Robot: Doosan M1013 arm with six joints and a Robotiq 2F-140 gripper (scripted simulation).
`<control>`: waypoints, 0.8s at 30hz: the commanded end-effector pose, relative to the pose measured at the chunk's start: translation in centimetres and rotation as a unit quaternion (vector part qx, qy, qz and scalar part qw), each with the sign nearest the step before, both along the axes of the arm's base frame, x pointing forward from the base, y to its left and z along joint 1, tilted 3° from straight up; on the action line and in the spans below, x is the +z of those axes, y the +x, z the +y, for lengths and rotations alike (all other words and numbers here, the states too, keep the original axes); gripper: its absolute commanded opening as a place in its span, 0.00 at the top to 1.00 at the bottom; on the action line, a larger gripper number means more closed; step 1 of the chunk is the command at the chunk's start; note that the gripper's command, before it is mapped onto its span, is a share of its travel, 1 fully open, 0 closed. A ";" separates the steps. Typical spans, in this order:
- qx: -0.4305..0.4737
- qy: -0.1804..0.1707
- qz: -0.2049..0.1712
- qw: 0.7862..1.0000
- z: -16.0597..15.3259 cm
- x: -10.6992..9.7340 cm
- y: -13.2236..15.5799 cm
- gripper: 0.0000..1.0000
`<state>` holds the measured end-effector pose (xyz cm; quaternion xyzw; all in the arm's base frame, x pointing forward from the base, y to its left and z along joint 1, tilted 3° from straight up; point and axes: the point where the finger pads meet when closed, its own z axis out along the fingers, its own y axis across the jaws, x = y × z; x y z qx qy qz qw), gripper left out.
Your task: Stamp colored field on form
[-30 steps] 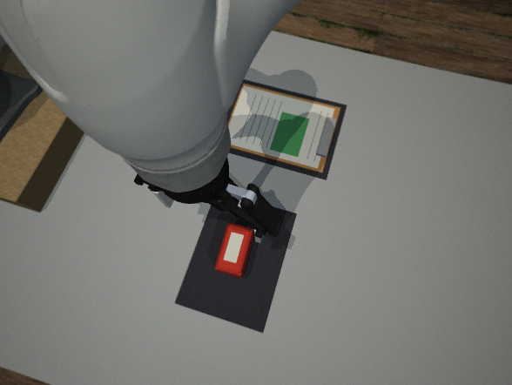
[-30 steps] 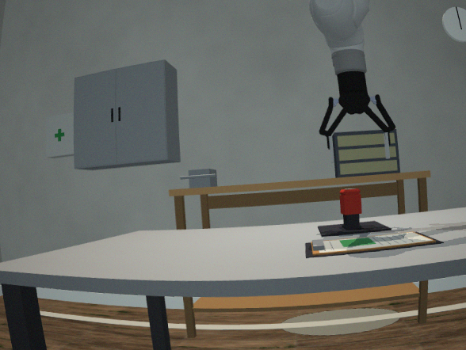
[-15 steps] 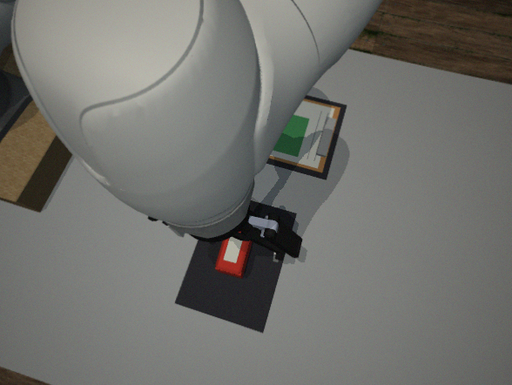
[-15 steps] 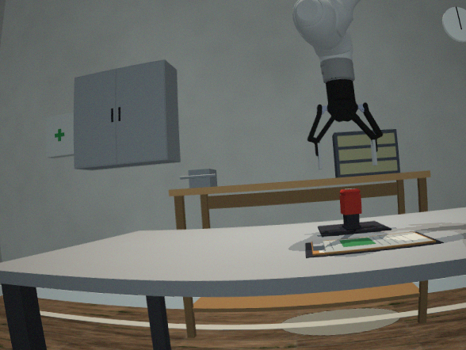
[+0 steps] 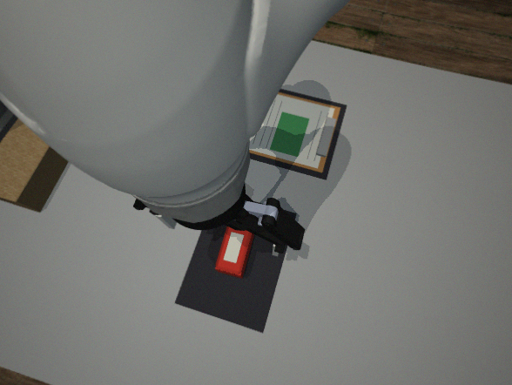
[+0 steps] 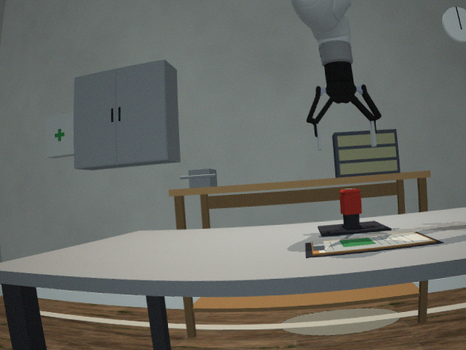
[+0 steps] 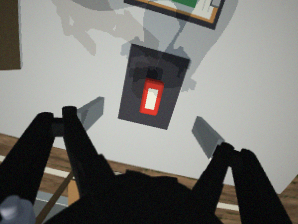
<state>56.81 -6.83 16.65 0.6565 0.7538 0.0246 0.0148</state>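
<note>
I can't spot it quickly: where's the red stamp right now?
The red stamp stands upright on the dark mat, just behind the clipboard form, directly beneath the open hand.

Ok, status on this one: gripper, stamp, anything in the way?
Gripper open, empty, high above stamp. Stamp upright on mat, untouched. Nothing between them.

The grey table [image 6: 166, 253] carries a dark mat [image 6: 372, 227] and a clipboard [image 6: 317, 250].
</note>
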 end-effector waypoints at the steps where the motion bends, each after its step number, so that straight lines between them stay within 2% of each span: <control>1: 0.000 0.000 0.000 1.000 0.0 0.1 0.0 0.00; 4: 0.020 -0.001 0.000 1.000 0.9 0.1 0.1 0.00; 6: 0.077 -0.004 -0.001 0.997 3.6 0.1 0.2 0.00; 9: 0.199 -0.011 -0.003 0.980 9.8 0.2 -0.1 0.00; 10: 0.225 -0.013 -0.003 0.974 11.1 0.2 -0.3 0.00; 12: 0.225 -0.013 -0.003 0.974 11.1 0.2 -0.3 0.00; 13: 0.308 -0.017 -0.004 0.951 15.2 0.2 -0.9 0.00; 15: 0.353 -0.021 -0.005 0.936 17.5 0.2 -1.7 0.00; 18: 0.434 -0.026 -0.006 0.900 21.6 0.3 -3.0 0.00; 24: 0.588 -0.033 -0.010 0.808 29.4 0.4 -5.3 0.00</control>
